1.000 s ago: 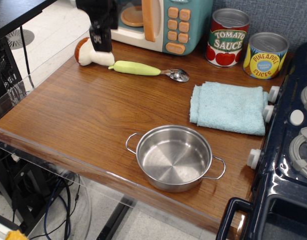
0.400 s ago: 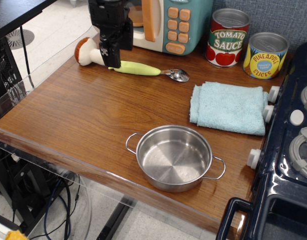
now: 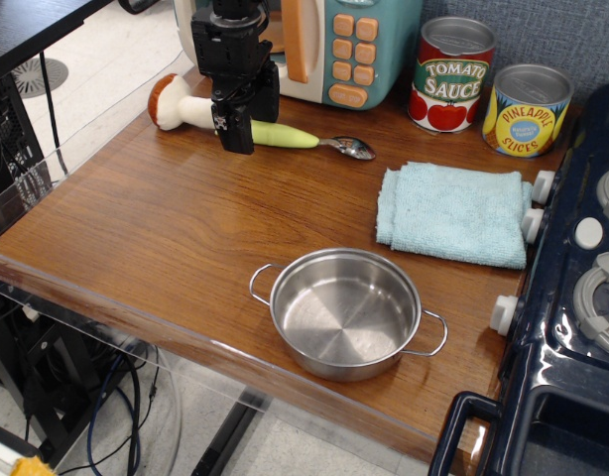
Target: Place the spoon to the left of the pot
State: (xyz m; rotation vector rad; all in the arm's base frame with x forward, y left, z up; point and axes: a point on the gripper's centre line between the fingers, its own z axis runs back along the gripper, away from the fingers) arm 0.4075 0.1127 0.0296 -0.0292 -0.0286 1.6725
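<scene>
My end effector (image 3: 238, 127) hung at the far left of the wooden surface (image 3: 166, 238), directly over the left end of the spoon (image 3: 295, 139). The spoon lay flat with its long axis running left to right: the thick yellow-green handle pointed left, under my end effector, and the small shiny bowl pointed right. From this angle I could not tell how far my fingers were apart, nor whether they touched the handle; nothing looked lifted. A toy mushroom (image 3: 176, 105) lay just left of the handle's tip, close enough to get in the way, I judged. The pot (image 3: 346, 312), shallow, round and shiny with two thin wire handles, sat empty near the front edge, well apart from the spoon. Bare wood lay to its left, where the spoon was meant to go.
</scene>
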